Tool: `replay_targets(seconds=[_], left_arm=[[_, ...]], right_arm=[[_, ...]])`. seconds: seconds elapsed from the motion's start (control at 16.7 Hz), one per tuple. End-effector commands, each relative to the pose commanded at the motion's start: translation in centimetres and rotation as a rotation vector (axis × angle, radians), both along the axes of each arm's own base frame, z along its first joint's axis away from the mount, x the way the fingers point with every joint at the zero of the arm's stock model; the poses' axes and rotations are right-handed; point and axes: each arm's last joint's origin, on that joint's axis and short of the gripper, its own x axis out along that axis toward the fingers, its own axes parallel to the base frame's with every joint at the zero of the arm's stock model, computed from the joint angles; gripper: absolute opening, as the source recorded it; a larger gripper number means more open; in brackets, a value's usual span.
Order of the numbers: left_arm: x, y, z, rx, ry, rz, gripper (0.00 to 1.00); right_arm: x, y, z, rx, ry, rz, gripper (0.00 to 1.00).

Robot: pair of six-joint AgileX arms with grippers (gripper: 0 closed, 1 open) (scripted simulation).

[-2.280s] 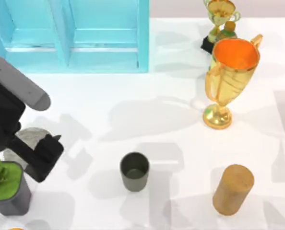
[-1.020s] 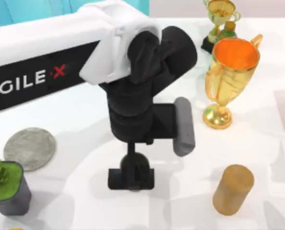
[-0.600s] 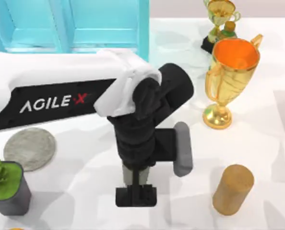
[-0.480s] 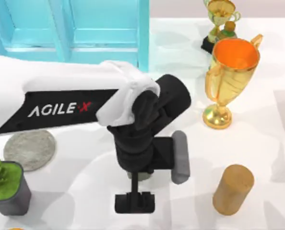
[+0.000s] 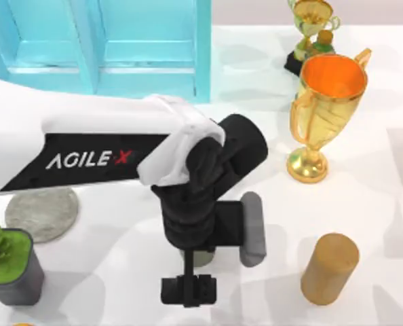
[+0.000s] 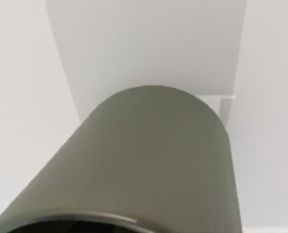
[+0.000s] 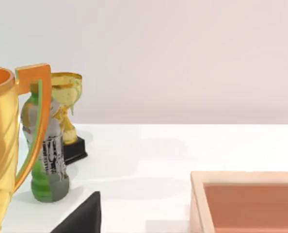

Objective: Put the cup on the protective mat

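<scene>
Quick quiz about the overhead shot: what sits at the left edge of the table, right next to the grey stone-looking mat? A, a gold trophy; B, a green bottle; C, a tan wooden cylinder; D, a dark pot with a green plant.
D: in the top view the dark pot with the green plant stands just beside the protective mat at the table's left edge.

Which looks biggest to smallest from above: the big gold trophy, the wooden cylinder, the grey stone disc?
1. Big gold trophy, clearly largest.
2-3. Grey stone disc and wooden cylinder look alike; the arm covers part of the disc, so no ranking.
</scene>
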Motion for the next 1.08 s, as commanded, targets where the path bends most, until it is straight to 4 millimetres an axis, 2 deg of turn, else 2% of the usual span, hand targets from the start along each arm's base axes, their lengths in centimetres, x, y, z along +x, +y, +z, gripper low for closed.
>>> replay_targets(seconds=[0.6,1.08], left_arm=[[0.00,0.00,0.00,0.000,0.000,0.000,0.02],[0.00,0.00,0.00,0.000,0.000,0.000,0.00]], right_arm=[[0.00,0.00,0.00,0.000,0.000,0.000,1.00],[0.00,0.00,0.00,0.000,0.000,0.000,1.00]])
